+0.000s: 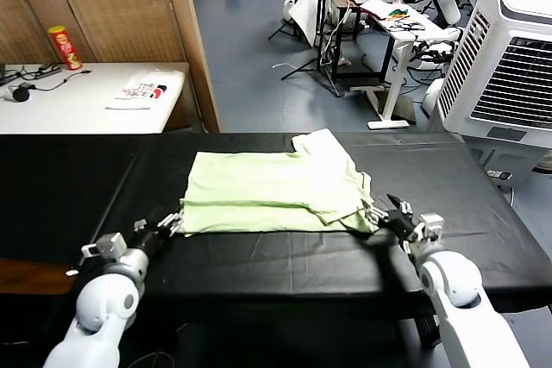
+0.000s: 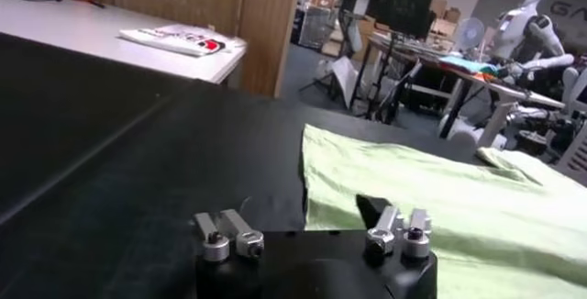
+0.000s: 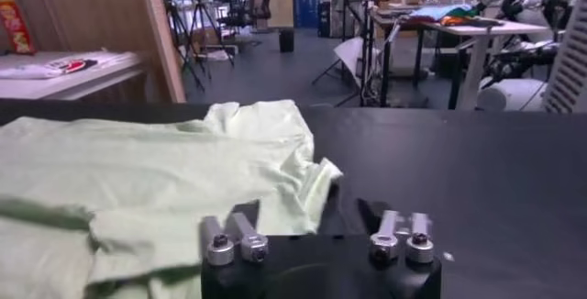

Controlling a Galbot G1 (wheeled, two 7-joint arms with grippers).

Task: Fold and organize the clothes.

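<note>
The clothes are one pale lime-green shirt [image 1: 272,191], lying folded in layers in the middle of the black table [image 1: 69,187], with a sleeve sticking out at the back. My left gripper [image 1: 175,220] hovers at the shirt's near left corner, open and empty. In the left wrist view the shirt [image 2: 440,200] has its edge just ahead of that gripper [image 2: 303,223]. At the near right corner my right gripper [image 1: 379,211] is also open. In the right wrist view a bunched corner of the shirt [image 3: 138,172] lies ahead and to the left of that gripper's [image 3: 307,223] spread fingers, ungripped.
A white side table [image 1: 52,109] at the back left carries a white printed packet [image 1: 142,90] and a red can [image 1: 63,46]. A wooden partition [image 1: 129,6] stands behind it. A large white air cooler [image 1: 509,66] stands off the table's right end.
</note>
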